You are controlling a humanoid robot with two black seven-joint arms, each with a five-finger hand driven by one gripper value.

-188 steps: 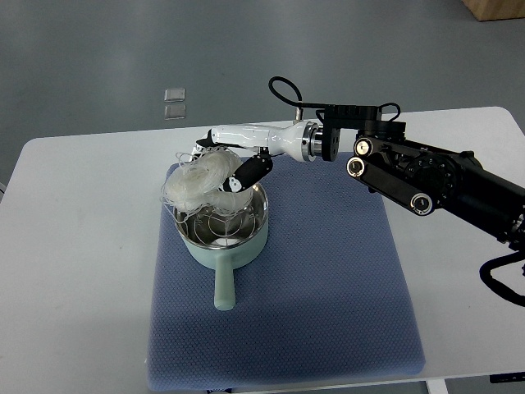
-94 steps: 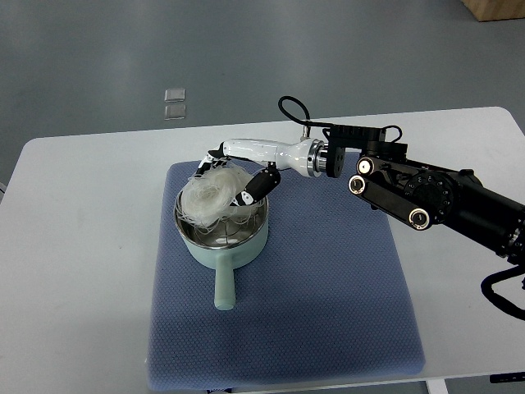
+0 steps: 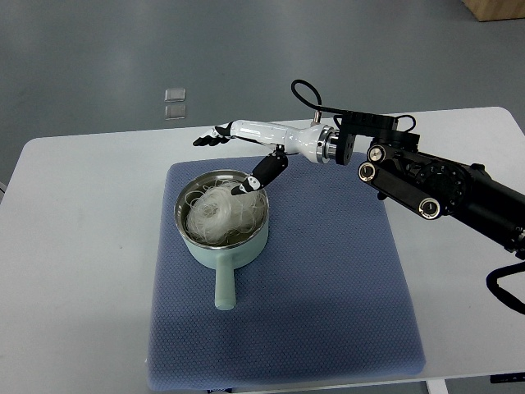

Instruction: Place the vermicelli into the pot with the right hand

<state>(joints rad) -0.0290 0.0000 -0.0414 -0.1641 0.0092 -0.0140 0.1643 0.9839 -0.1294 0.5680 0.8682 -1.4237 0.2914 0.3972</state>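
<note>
- The vermicelli (image 3: pixel 217 215) is lying inside the pot (image 3: pixel 223 246) on the blue mat (image 3: pixel 328 279).
- The right hand (image 3: pixel 238 148) is hovering over the far rim, fingers spread, holding nothing.
- The task is looking nearly finished; only pulling away is remaining.

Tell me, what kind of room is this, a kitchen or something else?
Probably a robot test lab, not a kitchen. The pot of vermicelli sits on a blue mat on a plain white table, over a bare grey floor. No stove shows.

Bright, even overhead light; soft shadows; sharp focus, slight glare on pot (image 3: pixel 223 238) rim.
</note>
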